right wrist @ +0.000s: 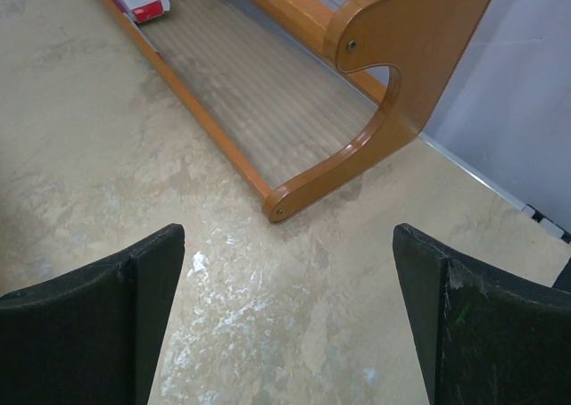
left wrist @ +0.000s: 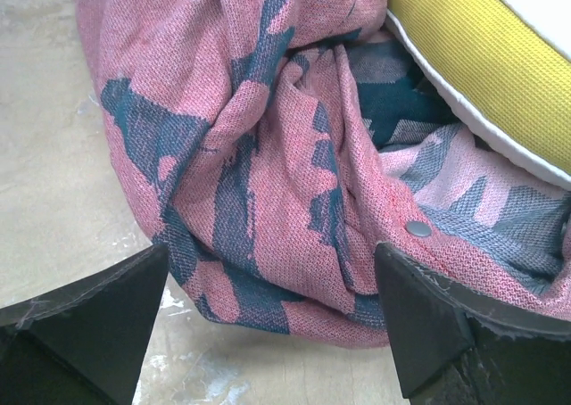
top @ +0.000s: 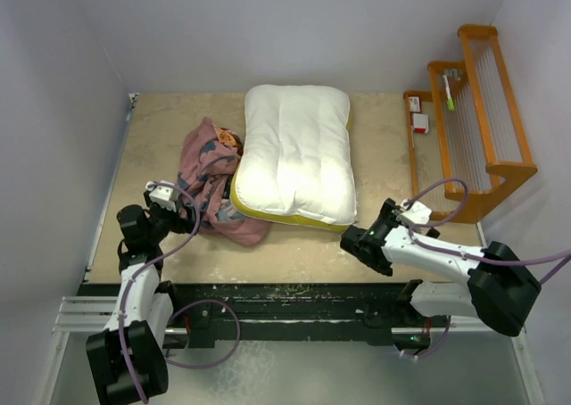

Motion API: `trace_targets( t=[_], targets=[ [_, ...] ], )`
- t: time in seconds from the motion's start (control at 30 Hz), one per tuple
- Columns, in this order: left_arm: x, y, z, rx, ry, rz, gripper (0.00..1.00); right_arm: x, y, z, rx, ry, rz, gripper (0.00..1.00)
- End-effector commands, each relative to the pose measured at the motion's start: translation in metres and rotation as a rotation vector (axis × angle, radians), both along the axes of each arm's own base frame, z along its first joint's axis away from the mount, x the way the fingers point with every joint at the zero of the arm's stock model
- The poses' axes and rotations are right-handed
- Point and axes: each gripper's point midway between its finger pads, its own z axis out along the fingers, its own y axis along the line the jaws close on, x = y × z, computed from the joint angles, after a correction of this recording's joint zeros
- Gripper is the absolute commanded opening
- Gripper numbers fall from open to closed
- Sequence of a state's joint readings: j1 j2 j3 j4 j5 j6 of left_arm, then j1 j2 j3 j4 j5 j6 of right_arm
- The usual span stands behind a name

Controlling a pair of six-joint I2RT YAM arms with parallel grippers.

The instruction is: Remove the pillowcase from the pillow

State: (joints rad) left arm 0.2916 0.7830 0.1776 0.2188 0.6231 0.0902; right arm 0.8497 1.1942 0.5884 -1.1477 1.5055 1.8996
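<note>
Plainly, the crumpled mauve pillowcase (top: 211,178) touches the bare pillow (top: 299,151); left fingers (left wrist: 89,334) and right fingers (right wrist: 89,320) gape.

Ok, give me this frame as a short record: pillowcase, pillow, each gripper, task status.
pillowcase: bunched heap, pinkish side out, against the pillow's left edge
pillow: bare, lying flat on the table, yellow band showing
left gripper: open, at the heap's near edge, not clamped
right gripper: open, over bare table near the wooden rack
task status: case appears fully off
</note>
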Motion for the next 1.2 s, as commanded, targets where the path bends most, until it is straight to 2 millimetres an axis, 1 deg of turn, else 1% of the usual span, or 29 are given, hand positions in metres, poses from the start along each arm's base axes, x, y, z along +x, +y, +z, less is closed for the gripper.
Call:
trace_targets(
  t=[0.0,0.23,0.27,0.33,0.37,0.4,0.43,0.47,0.57,0.6,0.63,0.7,0.77,0.83,0.9,0.93,0.97,1.0,1.03,1.07,1.1,1.17],
  targets=[
    [0.011,-0.002,0.022,0.026,-0.093,-0.038,0.99,0.007,0.002,0.005,-0.06,-0.029,0.017,1.0],
    [0.011,-0.002,0.022,0.026,-0.093,-0.036,0.99,0.014,0.01,-0.01,-0.135,0.025,0.027,1.0],
    [0.011,-0.002,0.022,0.026,-0.094,-0.036,0.99,0.013,0.009,-0.01,-0.124,0.027,0.017,1.0],
    [0.011,0.002,0.022,0.026,-0.089,-0.008,0.99,0.013,0.002,-0.001,-0.118,-0.008,0.008,1.0],
    [0.013,0.006,0.021,0.022,-0.084,0.016,0.99,0.01,-0.002,0.006,-0.101,-0.031,0.008,1.0],
    [0.014,0.01,0.021,0.017,-0.076,0.044,0.99,0.009,-0.005,0.018,-0.07,-0.087,0.014,1.0],
    [0.016,0.013,0.02,0.012,-0.066,0.067,0.99,0.009,-0.006,0.036,-0.032,-0.175,0.029,1.0],
    [0.018,0.015,0.019,0.012,-0.056,0.077,0.99,0.006,-0.01,0.06,-0.003,-0.261,0.036,1.0],
    [0.023,0.02,0.014,0.001,-0.018,0.102,0.99,-0.008,-0.027,0.12,0.179,-0.466,-0.047,1.0],
    [0.024,0.02,0.012,0.0,-0.009,0.1,0.99,-0.01,-0.029,0.13,0.229,-0.509,-0.069,1.0],
    [0.025,0.019,0.011,0.0,-0.003,0.088,0.99,-0.012,-0.031,0.135,0.273,-0.552,-0.067,1.0],
    [0.026,0.019,0.011,0.002,-0.003,0.084,0.99,-0.012,-0.03,0.135,0.298,-0.578,-0.029,1.0],
    [0.021,0.019,0.014,0.01,-0.027,0.091,0.99,-0.005,-0.022,0.13,0.318,-0.591,-0.003,1.0],
    [0.013,0.016,0.02,0.023,-0.084,0.091,0.99,0.001,-0.008,0.129,0.41,-0.657,0.037,1.0],
    [0.001,0.008,0.027,0.044,-0.16,0.063,0.99,0.009,0.004,0.132,0.472,-0.702,0.055,1.0],
    [-0.009,0.001,0.028,0.061,-0.209,0.03,0.99,0.014,0.01,0.135,0.489,-0.717,0.057,1.0],
    [-0.014,-0.003,0.027,0.067,-0.255,0.019,0.99,0.019,0.016,0.138,0.507,-0.733,0.059,1.0],
    [-0.017,-0.006,0.034,0.078,-0.286,0.004,0.99,0.026,0.023,0.141,0.519,-0.743,0.06,1.0],
    [-0.019,-0.007,0.026,0.078,-0.259,-0.005,0.99,0.033,0.031,0.147,0.527,-0.752,0.059,1.0],
    [-0.016,-0.006,0.028,0.072,-0.26,0.004,0.99,0.041,0.037,0.149,0.513,-0.746,0.052,1.0],
    [-0.014,-0.003,0.024,0.068,-0.227,0.016,0.99,0.049,0.041,0.15,0.495,-0.739,0.035,1.0],
    [-0.01,-0.002,0.023,0.063,-0.211,0.015,0.99,0.069,0.047,0.152,0.485,-0.754,-0.001,1.0]
  ],
)
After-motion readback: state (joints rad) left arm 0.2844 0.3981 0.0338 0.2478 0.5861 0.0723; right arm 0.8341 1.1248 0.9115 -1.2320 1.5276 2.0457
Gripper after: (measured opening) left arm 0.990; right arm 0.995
